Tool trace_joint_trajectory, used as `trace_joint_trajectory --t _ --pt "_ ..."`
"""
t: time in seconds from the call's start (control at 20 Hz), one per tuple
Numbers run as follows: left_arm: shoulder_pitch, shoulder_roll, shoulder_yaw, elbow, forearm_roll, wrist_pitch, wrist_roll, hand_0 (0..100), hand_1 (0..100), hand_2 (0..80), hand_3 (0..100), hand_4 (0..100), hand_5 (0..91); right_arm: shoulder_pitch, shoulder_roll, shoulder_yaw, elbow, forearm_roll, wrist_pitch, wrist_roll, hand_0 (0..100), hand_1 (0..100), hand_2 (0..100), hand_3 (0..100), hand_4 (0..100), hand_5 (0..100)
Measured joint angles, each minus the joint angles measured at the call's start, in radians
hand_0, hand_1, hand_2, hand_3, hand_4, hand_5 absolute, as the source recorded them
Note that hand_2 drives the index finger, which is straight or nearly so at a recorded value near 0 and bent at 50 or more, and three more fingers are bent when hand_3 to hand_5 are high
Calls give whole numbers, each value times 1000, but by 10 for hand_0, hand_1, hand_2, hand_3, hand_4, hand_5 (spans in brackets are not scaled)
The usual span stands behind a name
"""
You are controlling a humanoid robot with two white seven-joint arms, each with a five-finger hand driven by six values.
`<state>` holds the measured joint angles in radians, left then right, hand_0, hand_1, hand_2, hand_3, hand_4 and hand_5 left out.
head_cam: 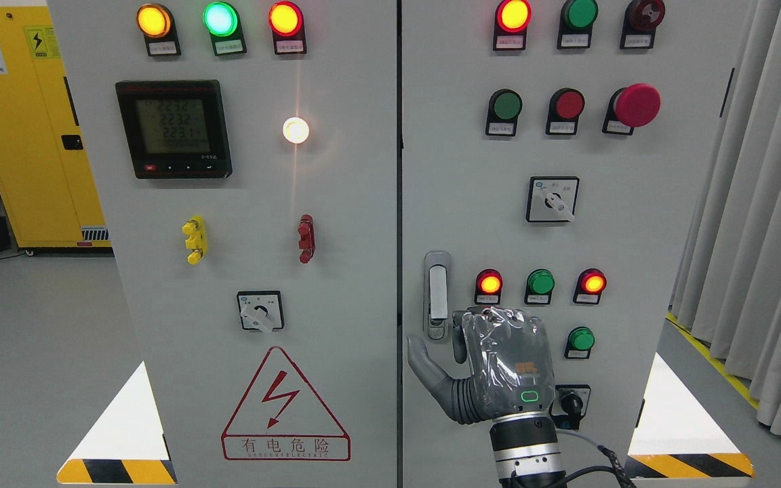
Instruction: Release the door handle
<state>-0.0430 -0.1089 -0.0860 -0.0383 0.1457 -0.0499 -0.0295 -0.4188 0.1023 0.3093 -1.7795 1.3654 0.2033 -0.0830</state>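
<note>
Head view: right robot hand [492, 362] raised in front of the right cabinet door [668, 224], back of the palm toward the camera, wrist and cable entering from the bottom edge right of the middle. Thumb [428, 369] spread out to the left, away from the palm; other fingers folded forward and down at the knuckles, holding nothing. Door handle [437, 295] just up and left of the robot hand, upright in its silver plate, lower end close beside the knuckles; cannot tell whether a fingertip touches it. Directly above the robot hand, a row of three round lamps: lit red lamp [489, 283], green button [540, 282], second lit red lamp [592, 282]. Just right of the fingers, a lone green button [580, 339]; lower right, beside the wrist, a black key switch [572, 402]. Higher above, a rotary switch [552, 200] and a large red mushroom button [636, 105]. Well to the left, on the left cabinet door [356, 224], a digital meter [173, 129], a glowing white lamp [295, 130], yellow and red terminals, and a red lightning warning triangle [285, 407] level with the robot hand. Far right, grey curtain [763, 203]; far left, yellow cabinet [24, 122].
</note>
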Motion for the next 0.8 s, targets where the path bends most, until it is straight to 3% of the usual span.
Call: trace_joint_trajectory --t 0.8 --pt "0 0 0 0 0 0 0 120 556 0 0 0 0 -44 7 -17 39 -1 0 1 347 271 927 1000 980 974"
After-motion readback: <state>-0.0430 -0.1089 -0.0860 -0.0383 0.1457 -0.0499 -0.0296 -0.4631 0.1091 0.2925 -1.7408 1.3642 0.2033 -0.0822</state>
